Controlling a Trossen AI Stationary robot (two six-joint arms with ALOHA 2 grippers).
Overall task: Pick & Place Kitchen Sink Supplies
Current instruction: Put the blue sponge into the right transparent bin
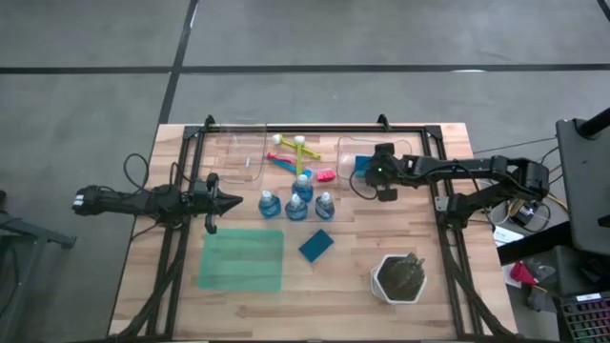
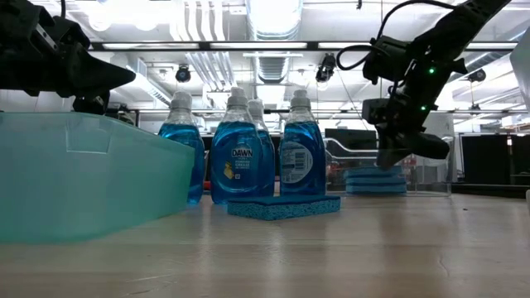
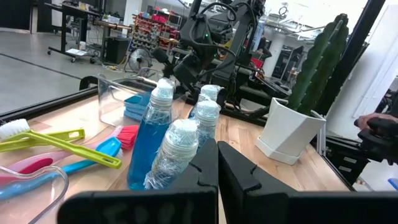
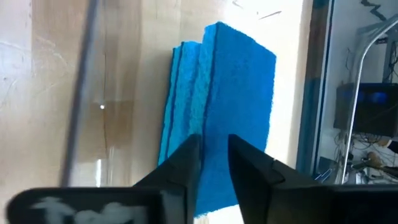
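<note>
Up front the loose sponge (image 1: 316,245) lay on the table, bottles (image 1: 296,202) bunched behind it, our left gripper (image 1: 227,201) clenched empty beside them, and farther back our right gripper (image 4: 213,140) hung slightly parted, gripping nothing, over the binned sponge (image 4: 230,93), presumably sorting it there.

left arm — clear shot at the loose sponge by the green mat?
Probably yes. The left gripper hangs shut beside the bottles; the sponge lies flat on open table in front of them, apart from the mat. It would have to open first.
</note>
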